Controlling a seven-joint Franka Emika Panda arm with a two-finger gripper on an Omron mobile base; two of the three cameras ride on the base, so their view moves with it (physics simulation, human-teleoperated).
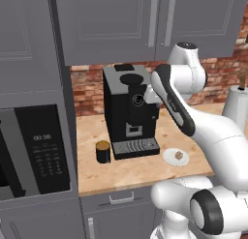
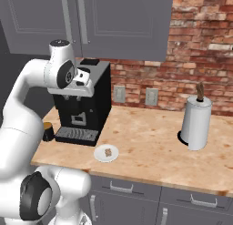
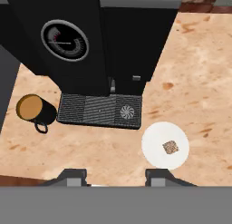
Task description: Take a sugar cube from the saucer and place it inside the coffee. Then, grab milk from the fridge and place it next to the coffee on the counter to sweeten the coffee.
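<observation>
Overhead, fingers parted and empty above saucer with sugar cube.

White Franka arm w/ dark joints bent high, elbow up — two-finger gripper facing down, jaws apart, nothing between.

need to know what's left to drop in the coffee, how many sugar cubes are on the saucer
1. One sugar cube lies near the middle of the saucer, on the counter by the coffee machine's drip tray. None seems hidden; the plate is otherwise bare.
</observation>
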